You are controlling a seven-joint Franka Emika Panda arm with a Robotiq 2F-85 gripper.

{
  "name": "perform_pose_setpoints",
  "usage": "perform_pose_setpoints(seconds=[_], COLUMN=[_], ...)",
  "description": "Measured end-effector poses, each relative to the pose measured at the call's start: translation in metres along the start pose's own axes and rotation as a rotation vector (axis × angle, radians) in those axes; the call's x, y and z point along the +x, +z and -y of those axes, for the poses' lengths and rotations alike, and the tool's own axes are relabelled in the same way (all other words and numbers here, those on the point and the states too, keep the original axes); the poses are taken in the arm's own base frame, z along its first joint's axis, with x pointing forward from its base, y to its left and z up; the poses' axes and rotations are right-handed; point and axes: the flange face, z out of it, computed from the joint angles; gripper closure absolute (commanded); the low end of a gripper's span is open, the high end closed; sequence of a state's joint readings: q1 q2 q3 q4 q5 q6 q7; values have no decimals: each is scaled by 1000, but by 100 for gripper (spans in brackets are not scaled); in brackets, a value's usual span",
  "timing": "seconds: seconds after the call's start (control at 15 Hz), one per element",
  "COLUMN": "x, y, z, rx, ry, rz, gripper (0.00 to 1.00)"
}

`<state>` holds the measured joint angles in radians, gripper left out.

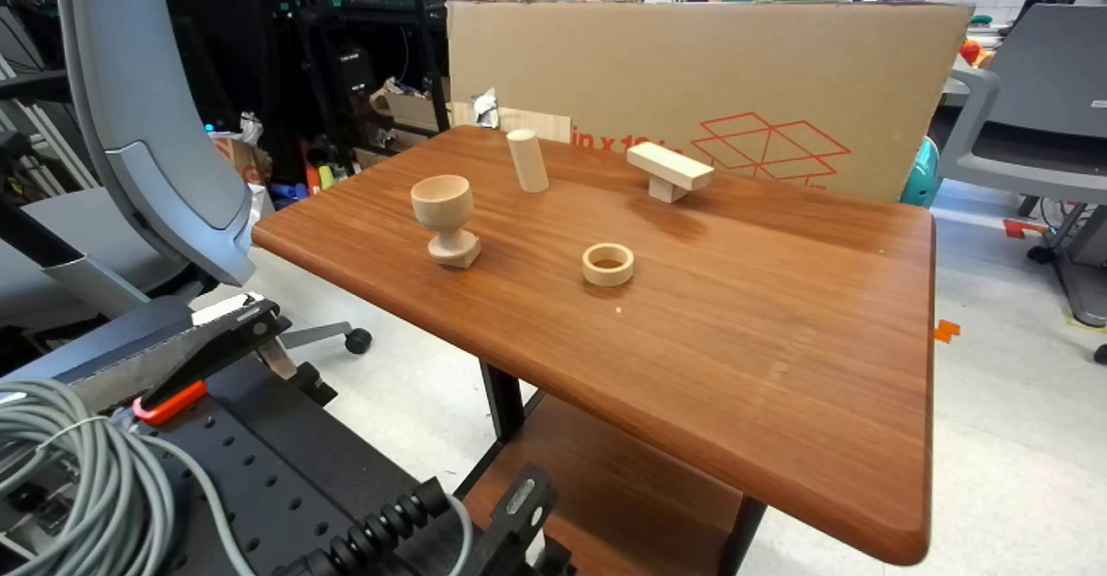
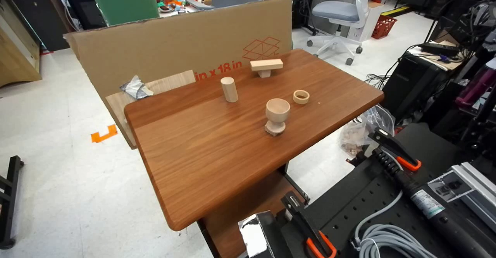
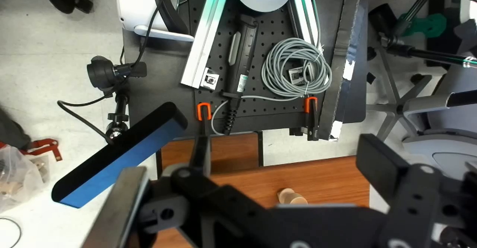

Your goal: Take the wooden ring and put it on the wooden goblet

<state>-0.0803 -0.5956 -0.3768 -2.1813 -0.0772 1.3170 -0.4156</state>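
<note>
The wooden ring [image 1: 608,277] is seen in both exterior views lying flat on the table [image 1: 778,342], its hole turned upward; since it is round, no long axis has to be matched. In both it is placed to the right of the wooden goblet [image 1: 444,213] and apart from it, and the goblet is stood upright with its bowl open at the top. The gripper [image 3: 290,156] is shown only in the wrist view, spread wide, with nothing held between its jaws. The ring cannot be made out there, perhaps being covered by the gripper's own body, so its exact bearing from the gripper cannot be told. What is taken to be the goblet is glimpsed, partly covered, beyond the gap of the jaws, with the table behind it. It is judged that the gripper must be lowered toward the table and brought to the ring's side of the goblet, and that the goblet could be knocked if a low path is taken.

By count, one ring and one goblet are found. One round peg [image 1: 528,163], stood on end, and one T-shaped piece [image 1: 668,168] are also carried by the table. On the black bench [image 3: 268,121], two clamps [image 3: 313,119] and one coil of cable [image 3: 274,65] are counted.
</note>
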Motion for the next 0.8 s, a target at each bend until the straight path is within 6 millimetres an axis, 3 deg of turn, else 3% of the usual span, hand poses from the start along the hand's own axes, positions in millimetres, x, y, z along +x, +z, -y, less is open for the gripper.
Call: perform_pose_setpoints(seconds=[0.2,0.33,0.8], x=[9,25,129], y=[2,5,22], z=[3,8,39], rx=[19,39,-36], ry=[21,54,136], rz=[-7,-32,-216], gripper=[0,0,0])
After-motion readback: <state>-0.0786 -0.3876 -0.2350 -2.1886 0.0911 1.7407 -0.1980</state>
